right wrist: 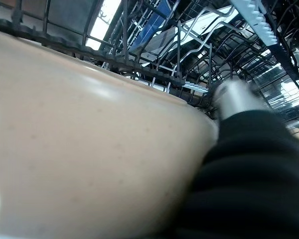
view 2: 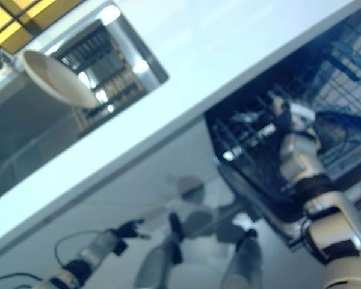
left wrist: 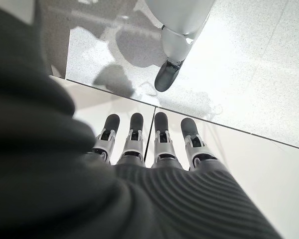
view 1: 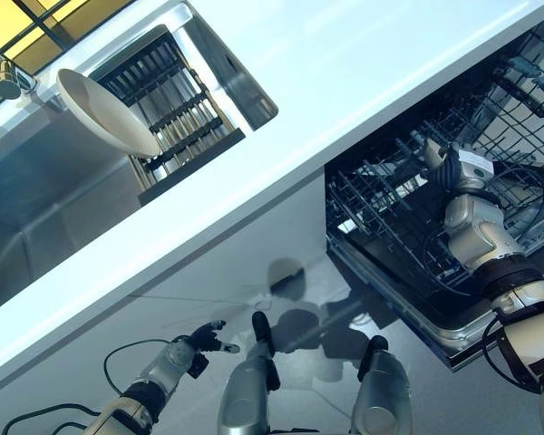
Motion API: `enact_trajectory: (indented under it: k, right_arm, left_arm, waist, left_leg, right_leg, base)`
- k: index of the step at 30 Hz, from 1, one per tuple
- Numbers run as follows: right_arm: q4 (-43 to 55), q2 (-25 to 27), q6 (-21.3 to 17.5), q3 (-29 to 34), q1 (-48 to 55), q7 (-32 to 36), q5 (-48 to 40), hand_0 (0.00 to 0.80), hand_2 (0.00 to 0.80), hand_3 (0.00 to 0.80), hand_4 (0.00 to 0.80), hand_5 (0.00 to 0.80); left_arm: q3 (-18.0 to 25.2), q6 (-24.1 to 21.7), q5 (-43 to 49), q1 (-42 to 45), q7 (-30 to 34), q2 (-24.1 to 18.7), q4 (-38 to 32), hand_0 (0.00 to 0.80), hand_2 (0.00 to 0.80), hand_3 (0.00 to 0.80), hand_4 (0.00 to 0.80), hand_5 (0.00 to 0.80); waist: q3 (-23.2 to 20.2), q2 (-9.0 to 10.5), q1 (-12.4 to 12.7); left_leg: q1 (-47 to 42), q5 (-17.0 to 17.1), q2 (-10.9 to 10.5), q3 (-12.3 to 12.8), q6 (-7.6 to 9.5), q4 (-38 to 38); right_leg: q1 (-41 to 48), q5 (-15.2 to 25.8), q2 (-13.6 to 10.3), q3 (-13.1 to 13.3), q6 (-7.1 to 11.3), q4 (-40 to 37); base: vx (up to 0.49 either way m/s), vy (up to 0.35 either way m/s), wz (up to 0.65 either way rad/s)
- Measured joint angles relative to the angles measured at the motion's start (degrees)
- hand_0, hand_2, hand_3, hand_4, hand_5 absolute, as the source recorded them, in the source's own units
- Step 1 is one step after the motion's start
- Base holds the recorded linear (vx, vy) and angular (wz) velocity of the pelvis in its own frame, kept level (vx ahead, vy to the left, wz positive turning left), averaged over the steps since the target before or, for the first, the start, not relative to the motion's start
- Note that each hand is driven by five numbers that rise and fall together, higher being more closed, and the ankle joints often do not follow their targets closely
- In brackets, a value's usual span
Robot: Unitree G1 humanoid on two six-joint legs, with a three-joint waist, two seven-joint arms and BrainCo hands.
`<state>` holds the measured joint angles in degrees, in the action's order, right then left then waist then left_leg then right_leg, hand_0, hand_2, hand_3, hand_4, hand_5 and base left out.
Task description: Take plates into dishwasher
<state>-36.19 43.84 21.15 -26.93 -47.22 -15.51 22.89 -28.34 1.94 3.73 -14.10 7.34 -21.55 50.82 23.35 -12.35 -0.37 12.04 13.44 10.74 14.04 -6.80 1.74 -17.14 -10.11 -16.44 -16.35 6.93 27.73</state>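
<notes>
A cream plate [right wrist: 89, 164] fills the right wrist view, held against the dark wire lower rack [view 1: 390, 208] of the open dishwasher. My right hand [view 1: 453, 168] reaches into that rack, its thumb [right wrist: 231, 97] lying over the plate's rim. This plate is barely visible in the eye views, hidden behind the hand. A second cream plate [view 1: 104, 109] leans upright against the black drying rack [view 1: 168, 100] in the sink. My left hand [view 1: 199, 340] hangs low in front of the cabinet, its fingers [left wrist: 159, 134] straight and holding nothing.
A white counter [view 1: 344, 72] runs between the sink and the dishwasher. A tap [view 1: 4, 77] stands at the sink's far left. The dishwasher door [view 1: 435, 326] is folded down below the rack. An upper rack [view 1: 526, 82] shows at the far right.
</notes>
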Motion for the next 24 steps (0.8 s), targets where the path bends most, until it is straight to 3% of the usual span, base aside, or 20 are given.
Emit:
enact_trajectory:
  k: [18,24]
  right_arm:
    - [-0.01,-0.04,0.57,0.17,0.27,-4.22,0.0,0.0,0.0,0.0,0.0,0.0]
    - [0.09,-0.12,0.51,1.53,0.93,-8.79,-1.9,0.0,0.0,0.0,0.0,0.0]
  left_arm:
    - [0.09,-0.02,0.0,0.13,-0.01,-0.06,0.03,0.0,0.0,0.0,0.0,0.0]
    - [0.1,-0.12,0.0,0.32,-0.1,-0.05,0.17,0.0,0.0,0.0,0.0,0.0]
  waist:
    - [0.18,0.13,0.14]
    - [0.24,0.13,0.13]
  left_leg:
    - [-0.02,0.07,-0.02,-0.06,-0.08,0.02]
    - [-0.24,0.07,-0.01,-0.07,-0.08,0.02]
  right_leg:
    - [0.13,0.02,0.0,-0.08,0.02,-0.13]
    - [0.5,0.08,0.03,-0.14,0.09,-0.44]
  base:
    - [0.0,0.0,0.0]
    - [0.005,0.005,0.0]
